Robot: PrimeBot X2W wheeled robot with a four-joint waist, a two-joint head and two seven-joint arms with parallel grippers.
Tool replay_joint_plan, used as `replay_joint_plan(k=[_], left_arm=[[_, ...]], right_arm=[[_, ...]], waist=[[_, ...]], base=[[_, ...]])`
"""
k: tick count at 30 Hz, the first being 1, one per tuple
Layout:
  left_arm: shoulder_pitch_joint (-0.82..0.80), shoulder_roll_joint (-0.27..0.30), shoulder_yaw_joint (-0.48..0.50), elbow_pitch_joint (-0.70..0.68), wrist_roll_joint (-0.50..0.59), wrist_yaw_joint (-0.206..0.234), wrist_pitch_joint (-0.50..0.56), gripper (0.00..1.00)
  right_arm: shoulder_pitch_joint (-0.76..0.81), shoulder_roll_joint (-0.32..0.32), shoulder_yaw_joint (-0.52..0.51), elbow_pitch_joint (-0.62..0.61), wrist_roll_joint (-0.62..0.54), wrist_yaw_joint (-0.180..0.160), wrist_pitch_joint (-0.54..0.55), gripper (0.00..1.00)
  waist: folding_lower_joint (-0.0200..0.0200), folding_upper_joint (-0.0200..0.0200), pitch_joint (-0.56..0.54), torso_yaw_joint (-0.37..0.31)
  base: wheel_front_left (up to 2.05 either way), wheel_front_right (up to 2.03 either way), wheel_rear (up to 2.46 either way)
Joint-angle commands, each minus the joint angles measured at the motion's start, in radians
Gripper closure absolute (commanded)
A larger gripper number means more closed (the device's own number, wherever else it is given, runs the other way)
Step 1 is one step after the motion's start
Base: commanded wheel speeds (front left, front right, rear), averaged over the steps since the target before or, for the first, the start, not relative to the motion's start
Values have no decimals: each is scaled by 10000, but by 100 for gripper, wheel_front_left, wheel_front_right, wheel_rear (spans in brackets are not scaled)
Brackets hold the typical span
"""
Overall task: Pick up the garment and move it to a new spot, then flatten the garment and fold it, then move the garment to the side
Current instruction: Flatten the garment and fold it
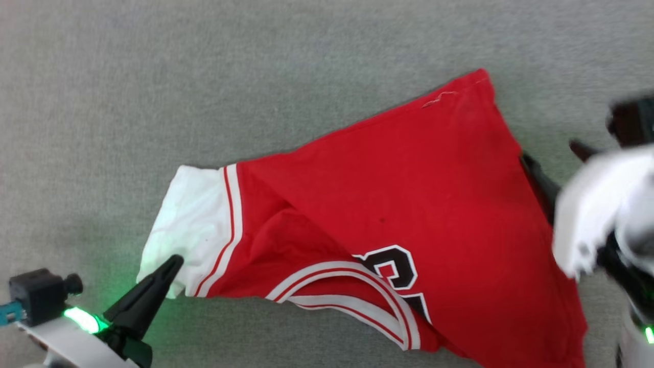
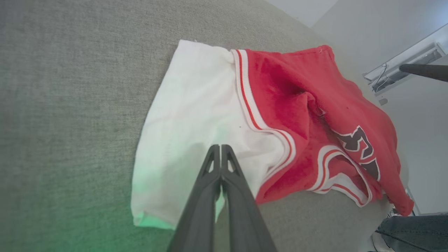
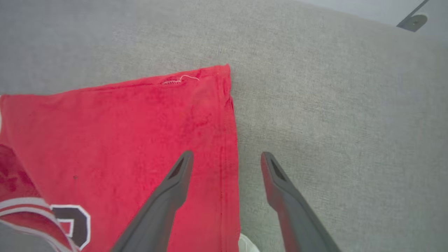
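Garment (image 1: 409, 204) lies on grey surface (image 1: 153, 76), partly spread, not yet folded; long axis runs diag. in head view, from white sleeve (image 1: 189, 220) at lower left to red corner (image 1: 475, 84) at upper right; collar trim (image 1: 347, 286) and number (image 1: 393, 268) sit near bottom edge, w/ cloth bunched betw. sleeve and collar. L gripper (image 1: 171, 263): jaws fully closed, fingers pressed together, nothing seen pinched betw. them; tip is over near edge of sleeve; contact w/ cloth cannot be confirmed. R gripper (image 3: 226, 155): jaws wide apart, holding nothing; it stands at right side of garment, blurred in head view. Key relation: in R wrist view, red edge (image 3: 225, 140) runs up the frame roughly parallel to fingers and passes betw. them; one finger is over red cloth, the other over bare surface; corner lies ahead of tips; cloth spreads off to that view's left. Judgement: step in hand is flattening; each arm is nearer its own end, L to sleeve, R to red edge; R is better placed for next grip, since edge sits inside jaw gap; closing calls for descent to cloth first; height above cloth not readable here; risk: jaws shut on air, or catch top layer only.
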Motion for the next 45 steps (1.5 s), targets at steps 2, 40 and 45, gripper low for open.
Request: replay_joint_plan(k=[2,40,45], left_arm=[[-303,-23,-151,-9,63,20,9,100],[-7818,726,-201,1248,-1826,22,887,100],[-11213,261,-192,2481,-1766,22,1986,100]], right_arm=[[-1043,-14,208,1032,-386,-13,114,0],[-7209,98,-2454,5489,-1822,-14,-4681,100],[-9165,99,-3169,5888,-2045,-14,-6076,100]], waist=[[0,0,561,406],[0,0,1064,2],[0,0,1401,-303]], base=[[0,0,0],[0,0,0],[0,0,0]])
